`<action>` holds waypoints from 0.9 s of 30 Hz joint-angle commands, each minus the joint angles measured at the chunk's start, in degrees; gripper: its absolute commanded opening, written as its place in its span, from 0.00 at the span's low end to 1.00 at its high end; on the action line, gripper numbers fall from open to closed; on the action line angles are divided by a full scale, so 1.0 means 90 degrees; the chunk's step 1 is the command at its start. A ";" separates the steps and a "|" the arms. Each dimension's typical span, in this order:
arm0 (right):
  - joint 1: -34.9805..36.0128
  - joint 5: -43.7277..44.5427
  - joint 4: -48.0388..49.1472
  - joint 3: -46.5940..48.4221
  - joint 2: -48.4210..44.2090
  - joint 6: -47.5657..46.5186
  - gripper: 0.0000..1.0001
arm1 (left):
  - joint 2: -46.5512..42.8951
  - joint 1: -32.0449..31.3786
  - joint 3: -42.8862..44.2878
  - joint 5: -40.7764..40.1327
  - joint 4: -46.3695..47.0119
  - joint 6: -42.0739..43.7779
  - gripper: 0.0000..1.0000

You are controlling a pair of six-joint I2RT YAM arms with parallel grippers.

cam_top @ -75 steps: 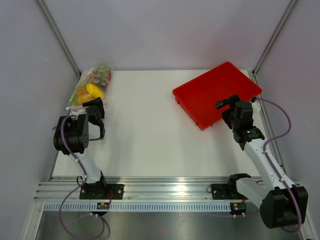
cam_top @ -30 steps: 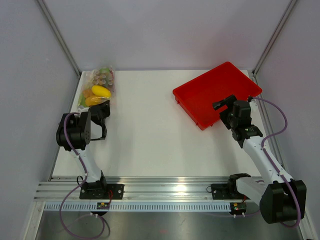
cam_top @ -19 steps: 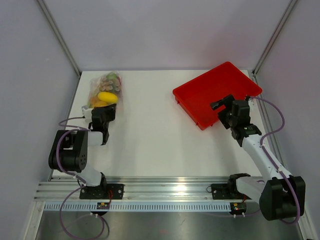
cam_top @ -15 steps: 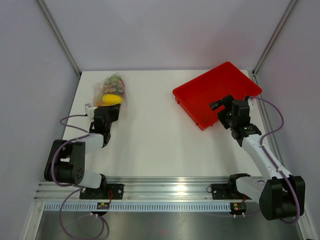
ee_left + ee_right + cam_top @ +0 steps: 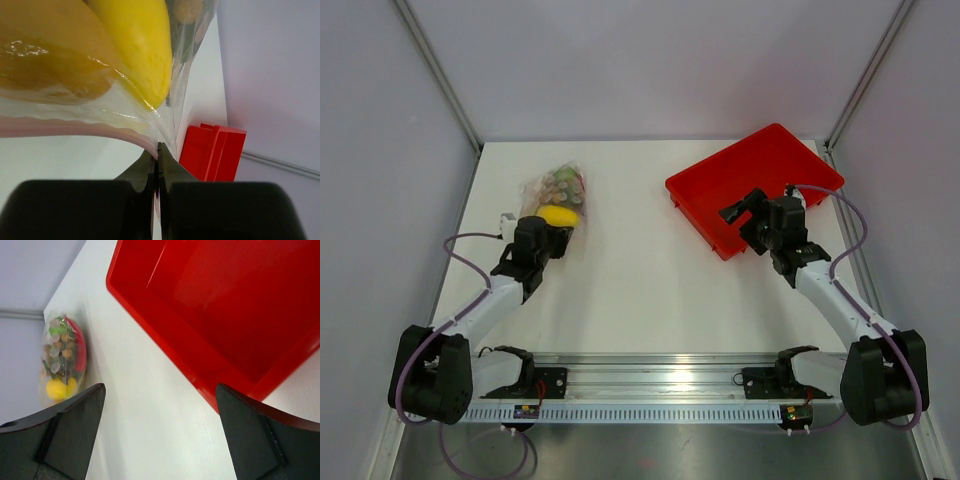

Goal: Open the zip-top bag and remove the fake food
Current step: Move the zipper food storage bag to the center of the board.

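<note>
The zip-top bag [image 5: 556,187] lies on the white table's left half, clear and crinkly, with a pink strip [image 5: 75,129] along its near edge. Inside it is the fake food: a yellow piece [image 5: 142,47], an orange piece [image 5: 47,62] and small round bits [image 5: 61,347]. My left gripper [image 5: 555,232] is shut on the bag's corner by the strip, and the film is pinched between its jaws [image 5: 159,148]. Towards the right, my right gripper [image 5: 740,211] stands open with nothing in it, above the near-left edge of the red tray, pointing towards the bag [image 5: 64,357].
An empty red tray [image 5: 757,172] lies at the back right, tilted to the table's edges; it also shows in the wrist views [image 5: 225,310] [image 5: 214,153]. Grey walls close the back and both sides. A metal rail [image 5: 650,385] runs along the near edge.
The left arm has stretched out and pulled the bag from the back-left corner rightwards and nearer. The right gripper has shifted left along the tray's edge, still open.
</note>
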 commanded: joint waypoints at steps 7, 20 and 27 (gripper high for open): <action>0.0752 -0.0574 0.0655 0.0738 0.0633 -0.0767 0.99 | -0.0950 -0.0441 0.0086 0.0088 -0.0767 -0.0061 0.00; 0.1425 -0.1502 0.1341 0.1070 0.1219 -0.1598 0.99 | -0.1439 -0.0500 0.0232 -0.0058 -0.1441 0.0204 0.00; 0.2011 -0.1318 0.1459 0.1334 0.1454 -0.2135 0.99 | -0.1487 -0.0500 0.0271 0.0332 -0.1470 0.0086 0.00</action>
